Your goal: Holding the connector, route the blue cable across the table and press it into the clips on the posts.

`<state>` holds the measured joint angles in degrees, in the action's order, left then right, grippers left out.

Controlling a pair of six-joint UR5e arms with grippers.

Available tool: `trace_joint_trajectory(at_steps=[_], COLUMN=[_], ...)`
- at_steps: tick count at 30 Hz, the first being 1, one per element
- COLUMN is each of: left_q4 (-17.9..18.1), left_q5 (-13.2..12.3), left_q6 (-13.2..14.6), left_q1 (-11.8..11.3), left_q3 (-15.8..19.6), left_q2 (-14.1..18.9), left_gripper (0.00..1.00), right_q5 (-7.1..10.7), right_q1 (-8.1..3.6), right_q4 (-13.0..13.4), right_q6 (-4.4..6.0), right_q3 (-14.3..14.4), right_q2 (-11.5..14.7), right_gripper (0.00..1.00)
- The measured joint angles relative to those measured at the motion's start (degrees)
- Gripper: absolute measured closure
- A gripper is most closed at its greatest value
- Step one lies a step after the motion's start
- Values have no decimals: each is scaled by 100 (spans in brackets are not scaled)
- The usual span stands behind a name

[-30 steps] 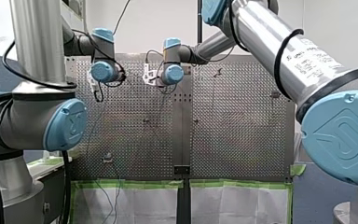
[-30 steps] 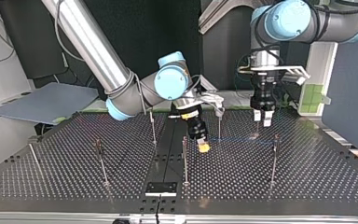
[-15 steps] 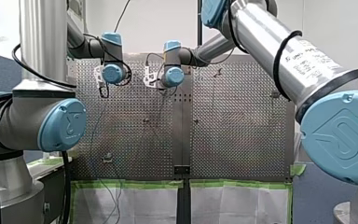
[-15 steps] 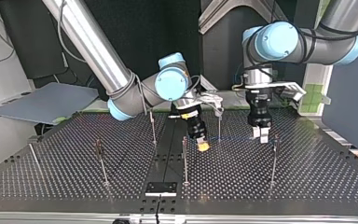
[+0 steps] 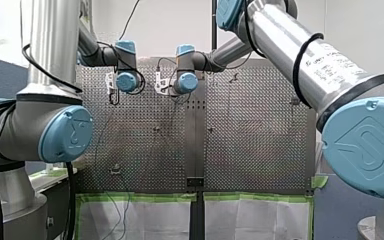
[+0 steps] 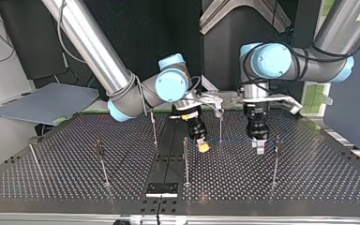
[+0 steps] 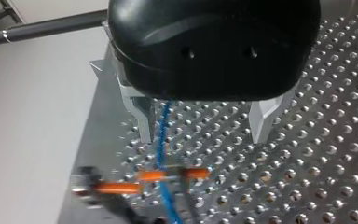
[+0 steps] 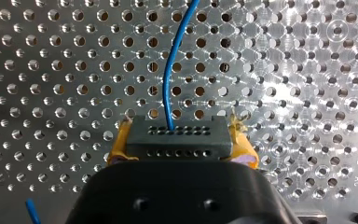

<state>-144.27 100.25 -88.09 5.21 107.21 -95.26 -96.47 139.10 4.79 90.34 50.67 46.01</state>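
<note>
While my right gripper (image 6: 203,148) clamps the dark connector (image 8: 178,140) between yellow pads (image 8: 243,145), the blue cable (image 8: 170,70) exits its far face and runs over the perforated table (image 6: 309,178) to my left gripper (image 7: 204,130). Left's metal fingers (image 7: 142,116) stand apart; the cable passes between them, close to one, unpinched. Ahead: blurred orange clip parts (image 7: 172,175), with the cable crossing them. Table has a black centre strip (image 6: 168,154) and green tape (image 5: 140,196) on the front view's near edge. Grey board (image 6: 47,101) at the top view's left. Count: two arms, one cable, one connector, six posts (image 6: 186,161).

Silver arms (image 6: 89,42), blue joint caps (image 6: 171,85) (black cables (image 5: 301,51))
</note>
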Motion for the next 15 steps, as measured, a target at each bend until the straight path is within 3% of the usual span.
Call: trace_joint_trajectory(at_steps=[4, 5, 6, 7, 8, 9, 11, 12, 14, 15], left_q4=[37, 36, 35, 35, 38, 42, 49, 51, 54, 54], left_q5=[-4, -2, 1, 3, 4, 5, 6, 7, 6, 4], left_q6=[2, 1, -1, -9, -24, -43, -109, -148, -239, -275], left_q1=[17, 19, 21, 23, 24, 25, 26, 27, 27, 27], left_q3=[-58, -62, -65, -64, -64, -64, -63, -64, -64, -64], left_q2=[-142, -155, -163, -170, -174, -176, -177, -177, -178, -178], left_gripper=[0, 8, 8, 22, 44, 44, 74, 74, 100, 100], right_q5=[3, 3, 4, 4, 4, 4, 4, 5, 4, 4], right_q1=[-11, -13, -15, -16, -16, -17, -18, -21, -24, -26], right_q4=[-3, -3, -3, -3, -3, -3, -4, -4, -8, -9], right_q6=[-2, -3, -3, -2, -1, 0, 1, 2, 2, 2], right_q3=[1, 0, 1, 0, 1, 1, 0, 1, 1, 1], right_q2=[0, 0, 0, 0, 0, 0, 0, 0, 0, 0], right_gripper=[100, 100, 100, 100, 100, 100, 100, 100, 100, 100])
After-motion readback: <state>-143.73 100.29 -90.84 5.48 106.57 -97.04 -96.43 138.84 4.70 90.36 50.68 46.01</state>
